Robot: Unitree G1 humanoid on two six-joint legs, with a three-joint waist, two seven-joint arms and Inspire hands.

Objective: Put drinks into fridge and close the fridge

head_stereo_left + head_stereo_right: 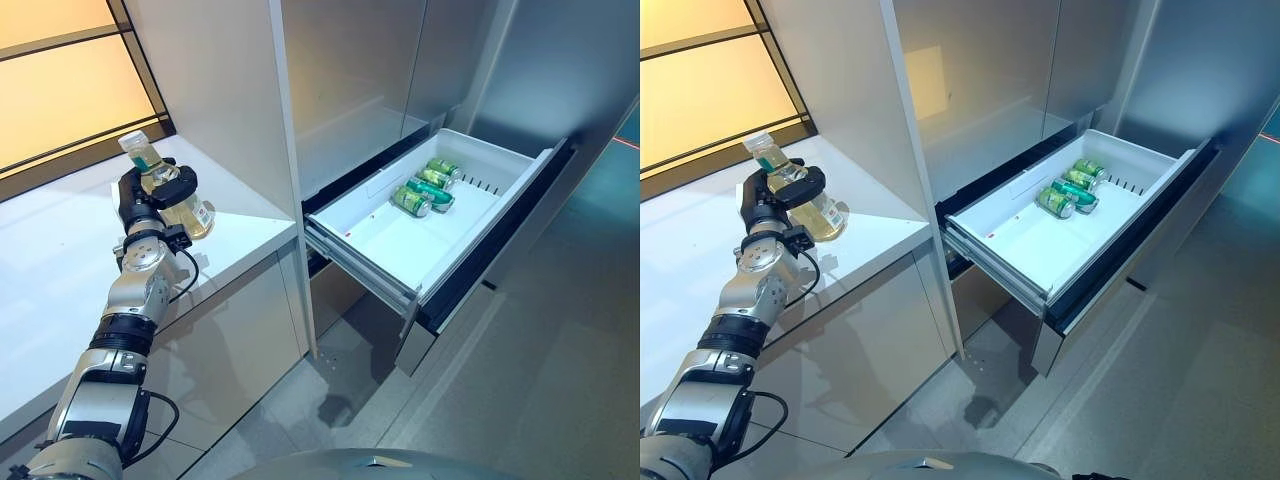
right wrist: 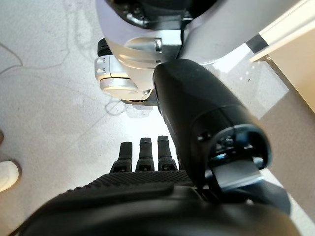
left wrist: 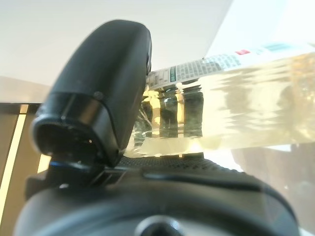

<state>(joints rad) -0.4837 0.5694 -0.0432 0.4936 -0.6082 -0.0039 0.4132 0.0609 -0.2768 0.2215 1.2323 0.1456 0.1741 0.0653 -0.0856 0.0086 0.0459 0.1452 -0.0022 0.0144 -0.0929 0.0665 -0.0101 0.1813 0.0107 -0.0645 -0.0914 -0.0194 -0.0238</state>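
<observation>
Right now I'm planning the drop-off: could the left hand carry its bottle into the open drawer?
Probably yes: the left hand grips the clear plastic bottle, and the white fridge drawer stands open with bare floor beside the green cans.

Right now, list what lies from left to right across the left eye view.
Left hand closed round a bottle of yellowish drink → white counter → open fridge drawer → green cans lying in the drawer.

Drawer (image 1: 395, 245) front free; cans (image 1: 428, 185) at back
</observation>
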